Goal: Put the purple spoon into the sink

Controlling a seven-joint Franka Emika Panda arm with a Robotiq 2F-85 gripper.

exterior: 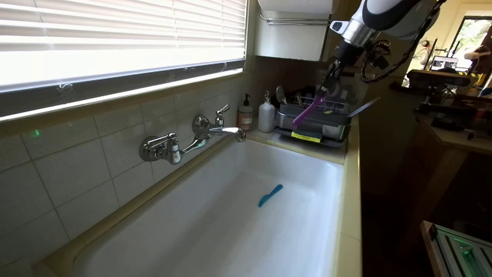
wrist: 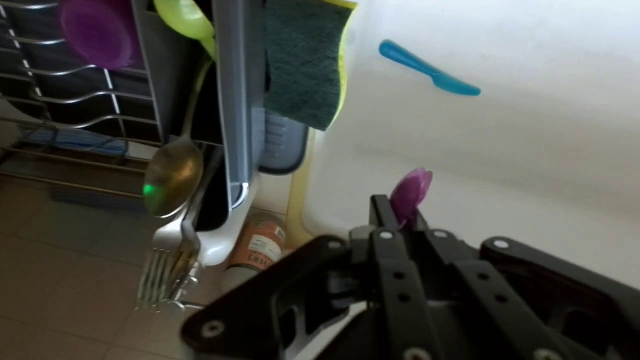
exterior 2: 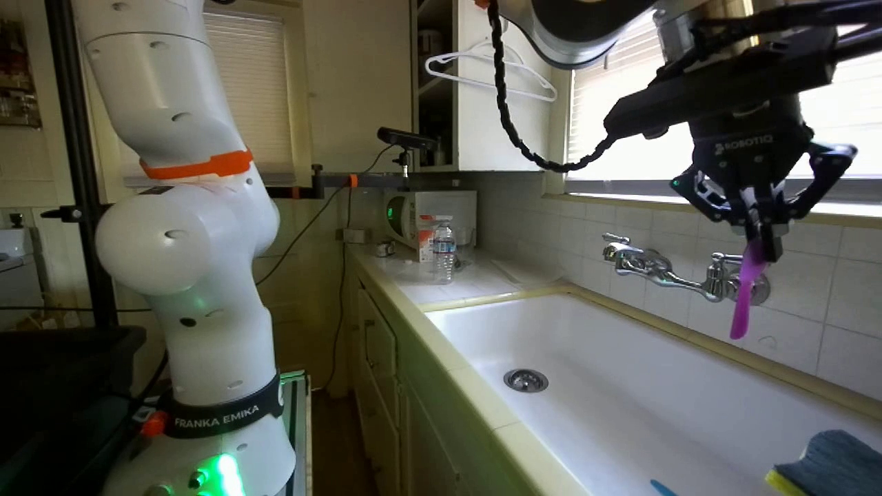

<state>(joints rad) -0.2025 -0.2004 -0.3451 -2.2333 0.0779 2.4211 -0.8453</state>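
The purple spoon (exterior 2: 742, 303) is dangling, seemingly over the sink (exterior 2: 634, 386), with the gripper (exterior 2: 761, 239) clamping its upper end. I'd be bringing it low, clear of the faucet (exterior: 196, 143), before letting go, so it isn't bouncing. In an exterior view the drain (exterior 2: 526, 380) is showing; the wrist view isn't catching it.

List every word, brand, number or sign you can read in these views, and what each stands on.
"ROBOTIQ": the body of the pincer, exterior view.
"FRANKA EMIKA": the robot's black base band, exterior view.
"EYER'S", apparently part of a word: orange-labelled bottle, wrist view.
Too small or blurred: other print on that bottle, and any on the water bottle, orange-and-white box and background screen.
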